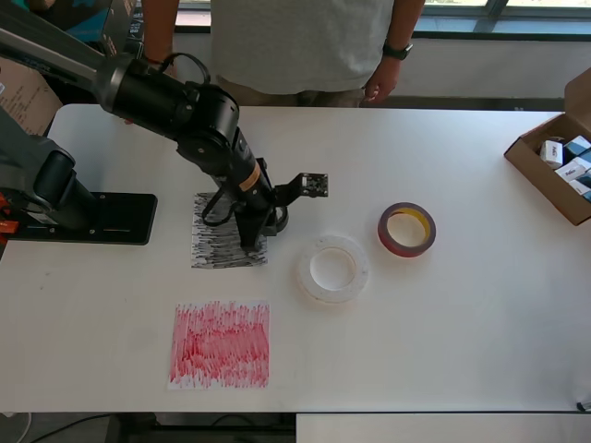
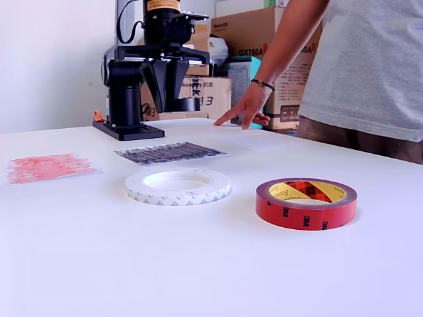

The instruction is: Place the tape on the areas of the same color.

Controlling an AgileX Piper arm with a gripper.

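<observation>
The white tape roll (image 1: 332,269) and red tape roll (image 1: 406,230) lie flat on the bench (image 1: 443,351), beside the black-scribbled sheet (image 1: 214,247). The end effector (image 1: 251,242) hangs over that sheet; it's closed on an object. The red-scribbled sheet (image 1: 220,344) lies bare.

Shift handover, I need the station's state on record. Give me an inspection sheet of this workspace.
Surface: white table, no spills seen.
Job's things: white tape roll and red tape roll lie on bare table, off any sheet. The black-scribbled sheet and red-scribbled sheet lie flat. A dark round shape in the gripper may be the black roll.
Clutter: open cardboard box at the overhead view's right edge.
Grippers: gripper points down over the black-scribbled sheet; jaws closed on an object.
Cables: black cable loops along the arm.
Surroundings: person stands at the far edge, with stacked boxes behind.
</observation>
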